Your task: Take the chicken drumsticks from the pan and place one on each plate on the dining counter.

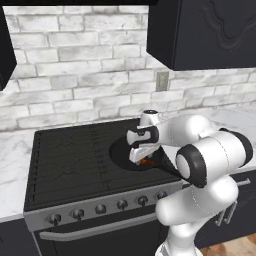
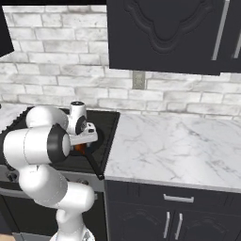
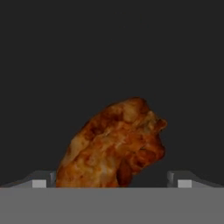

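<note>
Gripper [image 3: 111,183] hangs low over the pan [image 1: 122,152] with jaws spread wide, one finger at seven o'clock and one at five o'clock of a chicken drumstick [image 3: 114,142] lying in the pan, apparently straddling it to grasp.

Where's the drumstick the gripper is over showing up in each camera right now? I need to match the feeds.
Left base view: the drumstick is an orange sliver right of centre, under the hand, in the pan.
Right base view: an orange patch left of centre, beneath the hand.
Hand view: large, bottom centre, between the open gripper tips.
Shared landmark: the black pan on the stove.
</note>
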Available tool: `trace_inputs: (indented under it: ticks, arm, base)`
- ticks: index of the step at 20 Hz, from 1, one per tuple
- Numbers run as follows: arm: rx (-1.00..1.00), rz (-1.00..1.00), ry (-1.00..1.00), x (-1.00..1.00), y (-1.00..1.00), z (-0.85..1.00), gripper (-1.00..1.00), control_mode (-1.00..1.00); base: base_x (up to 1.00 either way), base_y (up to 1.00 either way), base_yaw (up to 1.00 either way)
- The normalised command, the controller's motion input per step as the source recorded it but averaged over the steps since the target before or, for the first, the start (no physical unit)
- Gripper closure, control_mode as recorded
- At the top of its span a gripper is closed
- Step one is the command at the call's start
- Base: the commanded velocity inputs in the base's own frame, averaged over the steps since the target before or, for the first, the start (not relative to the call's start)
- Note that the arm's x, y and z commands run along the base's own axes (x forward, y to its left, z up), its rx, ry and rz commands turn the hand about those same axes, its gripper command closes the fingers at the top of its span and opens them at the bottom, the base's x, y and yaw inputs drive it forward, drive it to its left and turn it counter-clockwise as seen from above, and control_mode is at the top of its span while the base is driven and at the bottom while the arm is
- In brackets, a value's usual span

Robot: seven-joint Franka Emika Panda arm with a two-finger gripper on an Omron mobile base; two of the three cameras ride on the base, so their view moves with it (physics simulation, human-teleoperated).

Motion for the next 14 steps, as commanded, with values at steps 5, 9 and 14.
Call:
trace_inputs:
  ticks: [5,9,14]
  arm:
    - [0.02,0.0,-0.06,-0.18,0.1,-0.22,-1.0,-1.0]
    - [0.0,0.0,-0.01,-0.01,0.15,-0.16,-1.0,-1.0]
    - [0.02,0.0,0.04,-0.02,0.07,-0.27,1.0,-1.0]
  base:
    - [0.0,0.0,0.0]
    - [0.0,0.0,0.0]
    - [0.0,0.0,0.0]
